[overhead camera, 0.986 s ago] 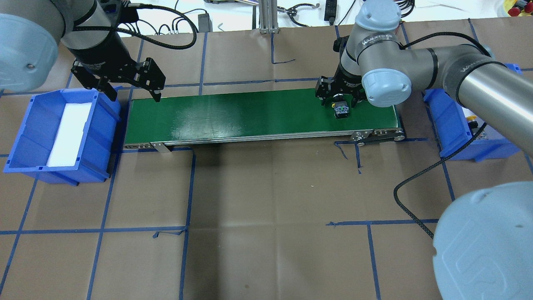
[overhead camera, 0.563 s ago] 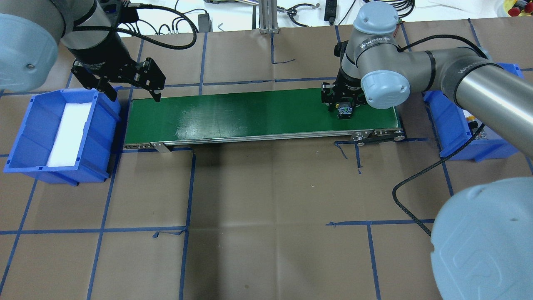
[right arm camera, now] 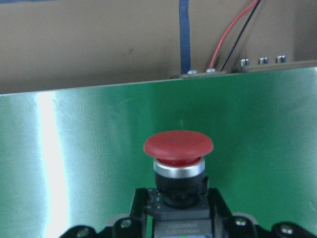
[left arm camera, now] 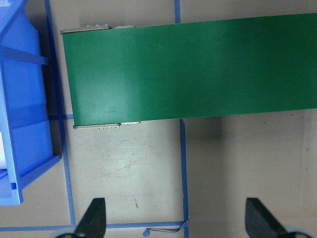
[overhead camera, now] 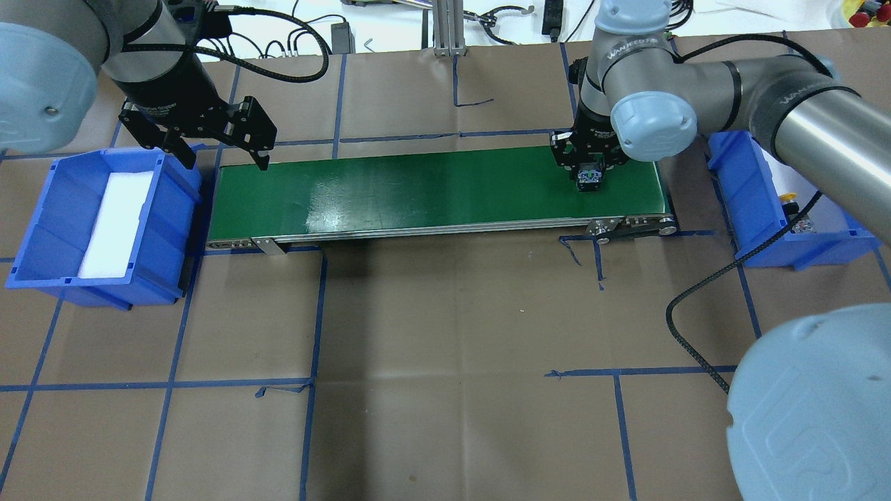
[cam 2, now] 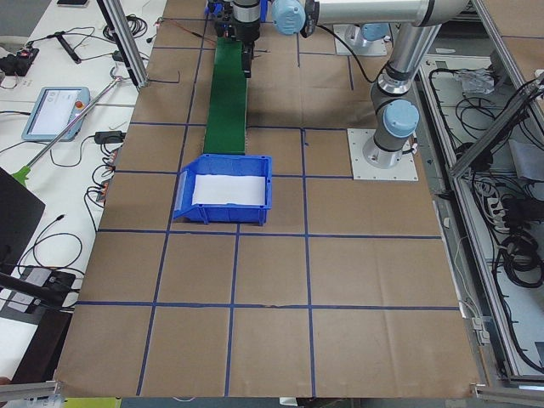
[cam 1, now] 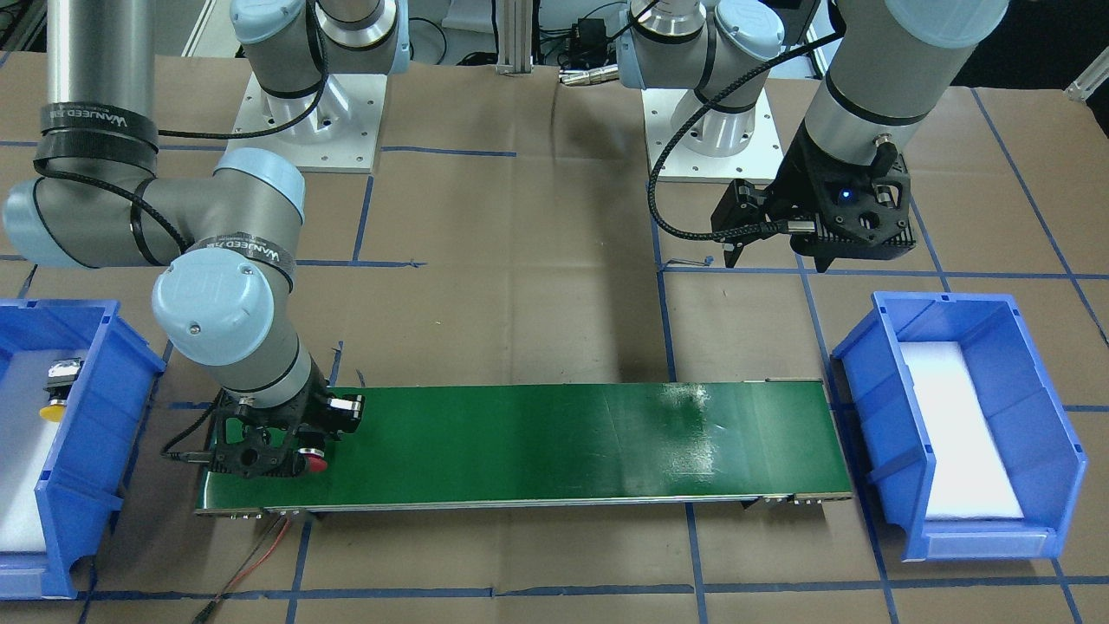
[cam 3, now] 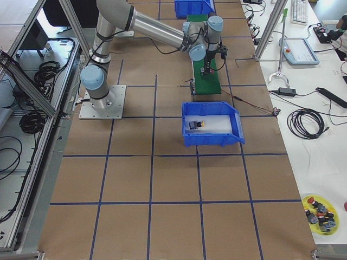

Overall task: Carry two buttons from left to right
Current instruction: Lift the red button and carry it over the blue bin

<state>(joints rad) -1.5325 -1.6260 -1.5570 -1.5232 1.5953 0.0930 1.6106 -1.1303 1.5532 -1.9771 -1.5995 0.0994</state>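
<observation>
Red button [right arm camera: 178,148] sits clamped by its body in right gripper [overhead camera: 589,174] over belt [overhead camera: 431,188] right end, yellow button [cam 1: 57,390] in right bin [cam 1: 104,407], left gripper [overhead camera: 227,165] open; it may slip or clip bin wall.

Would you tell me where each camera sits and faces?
Front-facing: across the table, facing the robot; both arms, bases.
Overhead: behind the robot, onto the belt; both arms.
Exterior left: left table end, lengthwise; both arms.
Exterior right: right end; right arm.
Left wrist: above the belt; left gripper.
Right wrist: at the red button; right gripper.
Wrist views share the belt.
</observation>
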